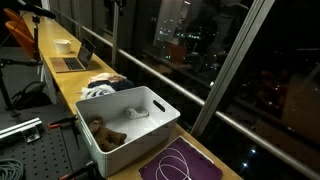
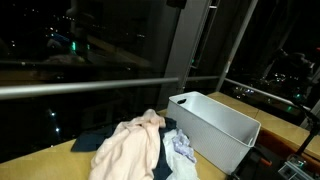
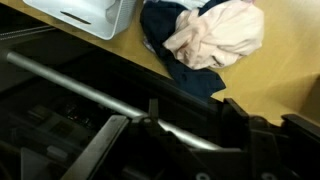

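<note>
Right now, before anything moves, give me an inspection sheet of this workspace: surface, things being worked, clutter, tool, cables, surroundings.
surface: wooden counter along the window.
job's things: clothes pile, pink over dark blue, beside the white bin; bin holds a brown soft thing and a white cloth.
clutter: laptop, white bowl, purple mat.
tool: dim in the wrist view, apart from the clothes; open.
cables: white cord looped on the mat; cables on the perforated table.
surroundings: night window, railing.
</note>
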You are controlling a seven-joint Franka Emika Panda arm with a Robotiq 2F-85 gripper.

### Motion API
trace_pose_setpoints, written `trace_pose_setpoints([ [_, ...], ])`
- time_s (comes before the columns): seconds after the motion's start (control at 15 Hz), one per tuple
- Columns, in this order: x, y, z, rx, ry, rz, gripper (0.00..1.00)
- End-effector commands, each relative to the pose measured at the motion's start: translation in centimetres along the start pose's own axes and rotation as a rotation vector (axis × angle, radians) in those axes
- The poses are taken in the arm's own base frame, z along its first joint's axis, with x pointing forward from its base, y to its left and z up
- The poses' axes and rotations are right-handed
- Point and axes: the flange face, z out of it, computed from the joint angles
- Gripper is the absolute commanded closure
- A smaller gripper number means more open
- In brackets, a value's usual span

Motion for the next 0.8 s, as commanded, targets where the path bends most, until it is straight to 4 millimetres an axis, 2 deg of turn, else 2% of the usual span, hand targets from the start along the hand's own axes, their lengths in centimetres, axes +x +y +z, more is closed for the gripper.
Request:
trace_pose_setpoints([
  [0.0, -1.4, 4.4, 0.4, 0.039, -0.033, 0.052, 0.01],
  [0.13, -2.4, 8.0, 2.8, 0.051, -0.049, 0.105, 0.0],
  [0.4, -5.2, 14.6, 10.3, 0.075, -0.065, 0.213, 0.0],
  [0.53, -7.1, 17.3, 14.6, 0.072, -0.071, 0.26, 0.0],
  [0.73, -10.8, 20.0, 21.4, 0.048, -0.092, 0.312, 0.0],
])
